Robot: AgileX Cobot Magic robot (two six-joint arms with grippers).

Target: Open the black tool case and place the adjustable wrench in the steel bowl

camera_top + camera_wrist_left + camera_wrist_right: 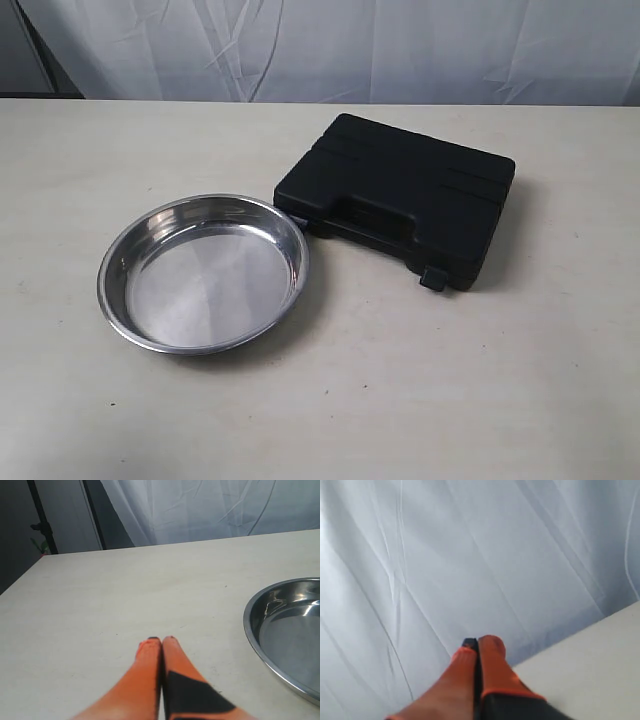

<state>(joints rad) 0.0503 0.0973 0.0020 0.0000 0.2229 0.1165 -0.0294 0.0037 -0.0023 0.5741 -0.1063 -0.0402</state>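
The left gripper (161, 639) is holding its orange, black-patched fingers pressed together on nothing over the matt cream table (480, 380), and the right gripper (477, 641) is likewise showing its orange fingers together and empty, pointing toward a creased white curtain (470, 555). The steel bowl (205, 280) (shallow, round, mirror-bright, with a flat bottom and a rolled rim) is sitting on the table. The black tool case (400, 185), a ribbed rectangular moulded-plastic box with a cut-out handle, is lying shut at about two o'clock from the bowl, its nearest corner reaching the rim; whether they touch cannot be told.
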